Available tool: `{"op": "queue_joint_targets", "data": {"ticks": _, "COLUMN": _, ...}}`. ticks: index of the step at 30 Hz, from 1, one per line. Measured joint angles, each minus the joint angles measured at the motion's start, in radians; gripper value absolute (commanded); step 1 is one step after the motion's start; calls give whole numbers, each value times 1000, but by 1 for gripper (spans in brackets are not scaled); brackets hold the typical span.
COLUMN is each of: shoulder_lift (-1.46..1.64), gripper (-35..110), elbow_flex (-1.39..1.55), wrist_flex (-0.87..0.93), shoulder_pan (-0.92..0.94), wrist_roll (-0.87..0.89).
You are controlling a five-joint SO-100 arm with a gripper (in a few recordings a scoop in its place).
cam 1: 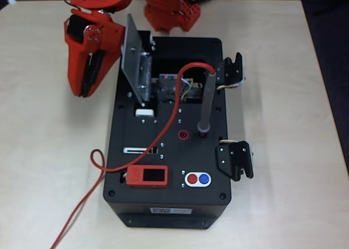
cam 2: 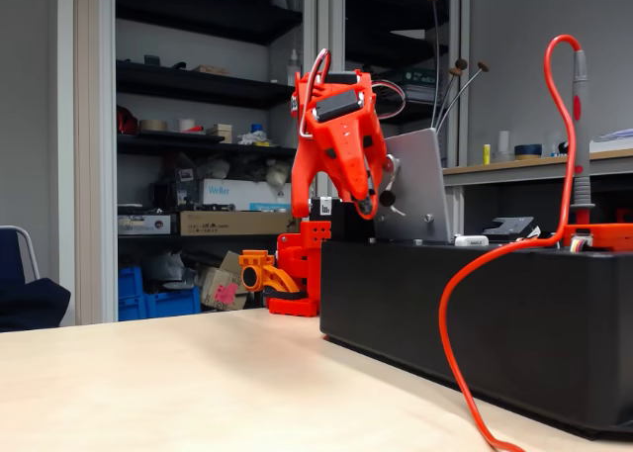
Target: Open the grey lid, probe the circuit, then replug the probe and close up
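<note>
Gripper: red gripper hangs just left of the black box in the overhead view, its tip pointing down toward the bench; in the fixed view the tip sits right at the small round knob on the raised lid. The fingers are not clamped on that knob.
Grey lid: grey lid stands swung up on its hinge at the box's upper left in the overhead view, tilted and leaning toward the arm; in the fixed view it rises as a light-grey plate above the box top.
Circuit: circuit lies uncovered in the opening under the lid, with yellow, green and white wires showing.
Probe: probe stands upright with its lower end in a socket on the box top, just right of a red socket; in the fixed view it rises tall at the right edge.
Red cable: red cable arcs from the probe's top, crosses the box top and trails off the left side over the bench toward the bottom edge.
Black box: black box sits mid-bench.
Orange display module: orange display module sits near the box's front left.
Buttons: red and blue buttons sit just right of it.
Side brackets: two black forked brackets stick out on the right side.
Bench: pale wood bench.
</note>
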Motion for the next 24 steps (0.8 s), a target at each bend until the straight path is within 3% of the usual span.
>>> {"op": "queue_joint_targets", "data": {"ticks": 24, "shoulder_lift": 107, "gripper": 0, "elbow_flex": 0, "wrist_flex": 202, "shoulder_pan": -190, "wrist_roll": 334}}
